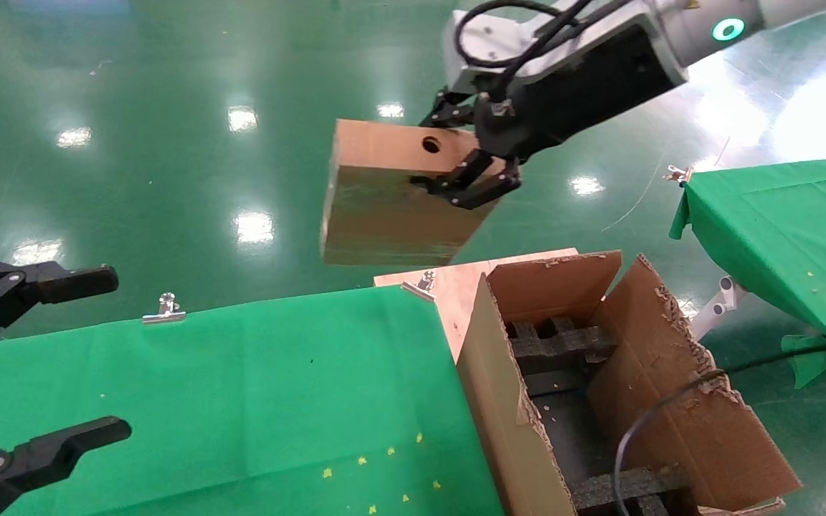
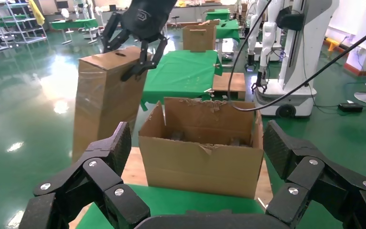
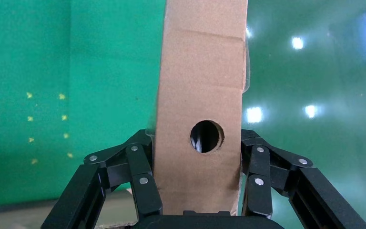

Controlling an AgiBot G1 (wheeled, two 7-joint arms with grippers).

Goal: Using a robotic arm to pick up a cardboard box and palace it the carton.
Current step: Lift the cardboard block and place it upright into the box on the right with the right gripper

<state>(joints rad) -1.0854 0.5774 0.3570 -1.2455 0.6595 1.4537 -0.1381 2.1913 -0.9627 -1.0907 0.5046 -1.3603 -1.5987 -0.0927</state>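
The right gripper (image 1: 461,154) of the robotic arm (image 1: 678,29) clamps its fingers on the cardboard box (image 1: 391,197), holding it in the air over the green floor, beyond the table's far edge and left of the open carton (image 1: 678,401). The left gripper (image 1: 22,365) hangs at the near left, fingers spread apart.

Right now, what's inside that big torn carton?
Inside the carton lie black foam inserts at both ends, with a black cable dipping over its torn edge. Its walls hide the floor beneath the foam.
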